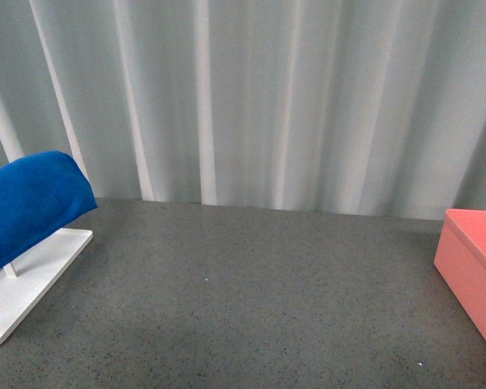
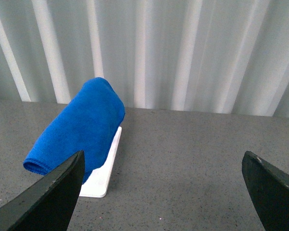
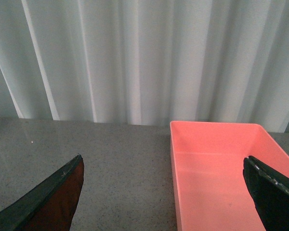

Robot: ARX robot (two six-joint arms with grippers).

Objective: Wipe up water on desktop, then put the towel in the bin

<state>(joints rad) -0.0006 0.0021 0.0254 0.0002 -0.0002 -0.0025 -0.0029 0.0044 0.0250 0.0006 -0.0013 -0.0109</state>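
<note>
— As you look out through the front camera, your towel (image 1: 28,207) sits at nine o'clock. It is draped over a white rack (image 1: 40,275) whose flat base stands on the table (image 1: 251,312). The cloth hides the rack's top, and only a short white post shows under it.

— And you'll find the bin (image 1: 474,271) at three o'clock, cut off by the frame's edge and well apart from the towel. Speckled grey table lies between the two. At twelve o'clock, a pale pleated curtain (image 1: 267,97) hangs behind the table.

— What can you tell the operator about the claws?

— Your left claw (image 2: 163,159) is spread wide, with nothing between its dark fingers (image 2: 62,190). Its camera looks across the table at the towel, which hangs folded over the rack and tilts down toward the claw. Your right claw (image 3: 163,161) is spread just as wide and also grips nothing. Its camera looks into the open bin, where you see a smooth pink floor and straight walls.

— One small thing for you: a tiny pale speck (image 1: 206,281) lies near the table's middle. It is too small to tell what it is.
</note>
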